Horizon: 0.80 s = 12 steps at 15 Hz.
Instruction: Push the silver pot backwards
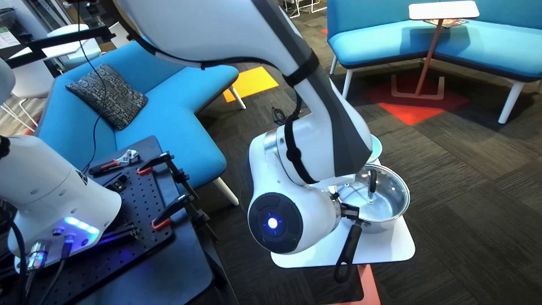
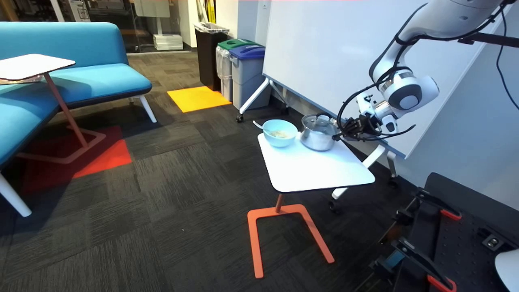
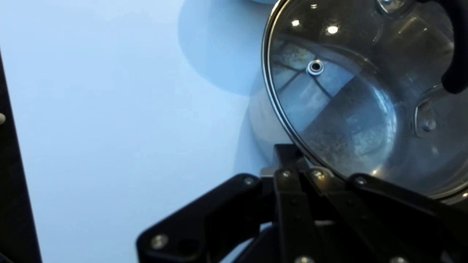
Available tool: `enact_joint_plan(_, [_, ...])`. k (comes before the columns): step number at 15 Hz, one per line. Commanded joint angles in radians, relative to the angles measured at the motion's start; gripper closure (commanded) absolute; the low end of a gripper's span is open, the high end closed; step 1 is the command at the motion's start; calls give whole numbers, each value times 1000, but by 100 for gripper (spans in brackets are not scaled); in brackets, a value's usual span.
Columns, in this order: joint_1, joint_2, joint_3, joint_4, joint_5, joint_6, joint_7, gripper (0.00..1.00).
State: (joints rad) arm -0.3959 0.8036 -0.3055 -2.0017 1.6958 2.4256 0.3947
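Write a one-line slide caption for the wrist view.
A black gripper at the edge of a clear-lidded silver pot on a white tabletop.

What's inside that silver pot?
Seen through the glass lid, the pot shows a shiny metal bottom and wall. Reflections leave it unclear whether anything thin lies there; the lid's black handle covers a strip, and the wrist view cuts off one side.
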Motion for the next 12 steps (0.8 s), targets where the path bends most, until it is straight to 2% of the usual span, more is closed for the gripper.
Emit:
enact_joint_plan(1, [8,-8,-1,22,3,9,-22,100])
enact_joint_plan(7, [22,-26,-14,-23,-28,31,-68,100])
enact_joint_plan(12, [63,-114,-69,-149,-236,53,-94,100])
